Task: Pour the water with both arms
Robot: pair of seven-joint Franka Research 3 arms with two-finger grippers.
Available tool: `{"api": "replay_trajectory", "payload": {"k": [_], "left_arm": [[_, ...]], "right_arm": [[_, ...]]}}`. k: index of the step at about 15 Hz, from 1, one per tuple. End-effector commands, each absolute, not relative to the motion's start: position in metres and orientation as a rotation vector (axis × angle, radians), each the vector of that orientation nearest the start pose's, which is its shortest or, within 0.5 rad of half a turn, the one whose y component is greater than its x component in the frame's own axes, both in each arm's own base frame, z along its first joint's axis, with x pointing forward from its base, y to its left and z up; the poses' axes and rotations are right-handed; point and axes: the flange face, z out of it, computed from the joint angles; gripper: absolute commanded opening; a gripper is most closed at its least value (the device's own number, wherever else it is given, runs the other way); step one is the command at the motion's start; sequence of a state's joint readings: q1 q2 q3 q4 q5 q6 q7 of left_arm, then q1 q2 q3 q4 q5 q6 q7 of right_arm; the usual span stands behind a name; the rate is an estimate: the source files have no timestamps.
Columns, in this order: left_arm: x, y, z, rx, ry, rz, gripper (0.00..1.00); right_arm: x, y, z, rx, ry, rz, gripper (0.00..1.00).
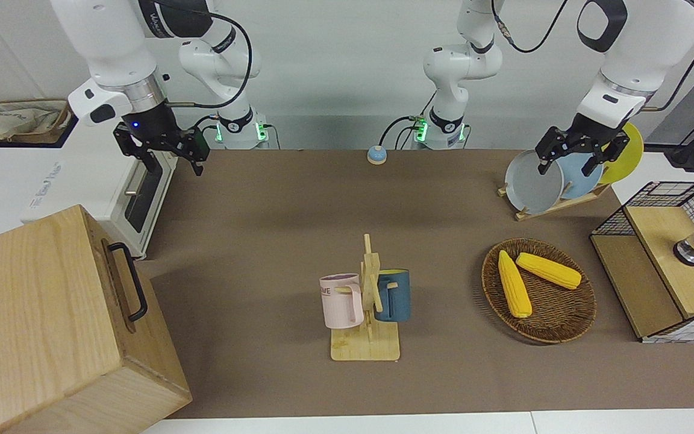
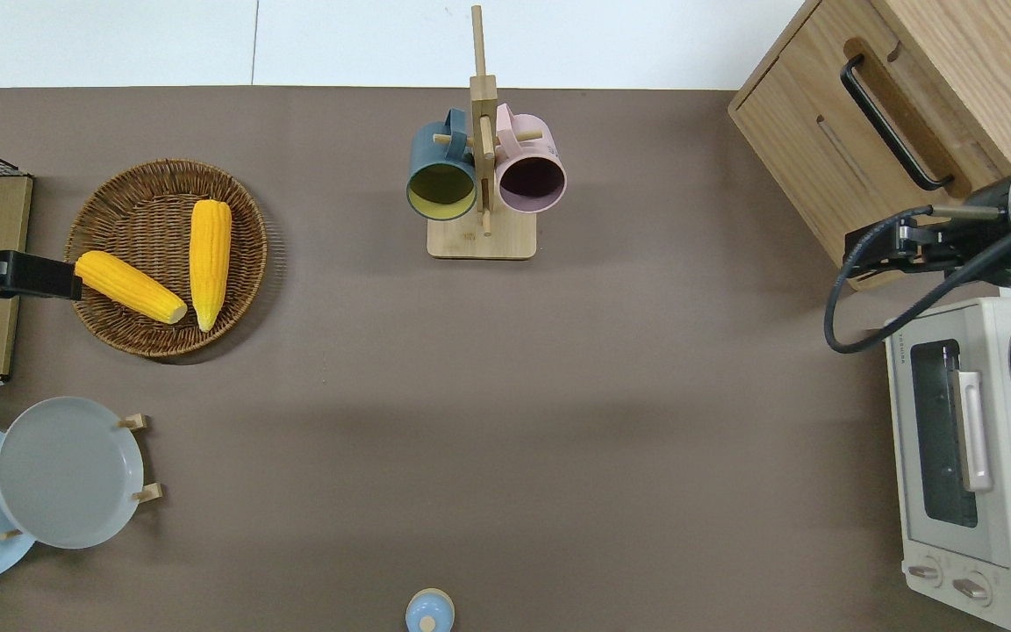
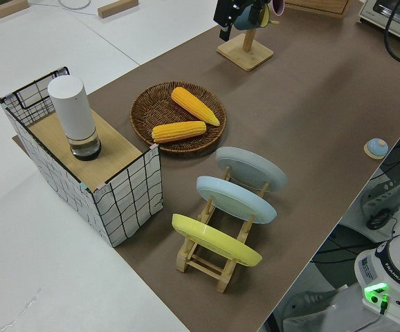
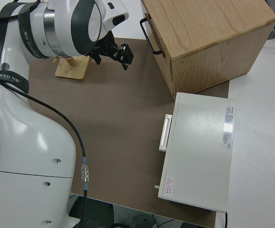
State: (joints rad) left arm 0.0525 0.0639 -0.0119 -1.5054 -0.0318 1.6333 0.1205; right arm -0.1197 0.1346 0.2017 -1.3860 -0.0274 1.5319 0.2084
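Note:
No water shows in any view. My right gripper (image 1: pixel 172 161) hangs open and empty over the table by the corner of the wooden box (image 2: pixel 892 114), close to the toaster oven (image 2: pixel 966 456); it also shows in the overhead view (image 2: pixel 856 254) and the right side view (image 4: pixel 114 51). My left gripper (image 1: pixel 568 161) is open and empty, up over the rim of the wicker basket (image 2: pixel 119 342) toward the left arm's end (image 2: pixel 67 276). A pink mug (image 1: pixel 341 300) and a dark blue mug (image 1: pixel 394 295) hang on a wooden rack (image 1: pixel 366 348) mid-table.
The basket holds two corn cobs (image 1: pixel 514 283). A plate rack (image 3: pixel 217 252) carries grey, blue and yellow plates. A white cylinder with a glass base (image 3: pixel 75 117) stands on the wooden shelf of a wire-grid crate (image 3: pixel 127 187). A small blue bell (image 1: pixel 376 155) sits near the robots.

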Motion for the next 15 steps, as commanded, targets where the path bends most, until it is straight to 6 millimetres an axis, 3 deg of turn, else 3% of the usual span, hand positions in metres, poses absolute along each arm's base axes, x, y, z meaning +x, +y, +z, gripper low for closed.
{"api": "replay_trajectory", "payload": {"k": [1, 4, 7, 11, 15], "left_arm": [[0.578, 0.029, 0.624, -3.137, 0.139, -0.109, 1.00], [0.577, 0.048, 0.623, -3.121, 0.101, -0.101, 1.00], [0.574, 0.079, 0.624, -3.116, 0.156, -0.106, 1.00], [0.565, 0.136, 0.622, -3.115, 0.186, -0.106, 1.00], [0.554, 0.193, 0.616, -3.117, 0.195, -0.106, 1.00]], "right_arm": [[0.590, 0.041, 0.636, -3.125, 0.161, -0.038, 0.992], [0.590, 0.047, 0.635, -3.091, 0.137, -0.031, 0.992], [0.587, 0.079, 0.626, -3.073, 0.060, 0.007, 0.992], [0.588, 0.136, 0.582, -3.075, -0.060, 0.071, 0.992], [0.596, 0.186, 0.544, -3.066, -0.106, 0.015, 0.992]]}}
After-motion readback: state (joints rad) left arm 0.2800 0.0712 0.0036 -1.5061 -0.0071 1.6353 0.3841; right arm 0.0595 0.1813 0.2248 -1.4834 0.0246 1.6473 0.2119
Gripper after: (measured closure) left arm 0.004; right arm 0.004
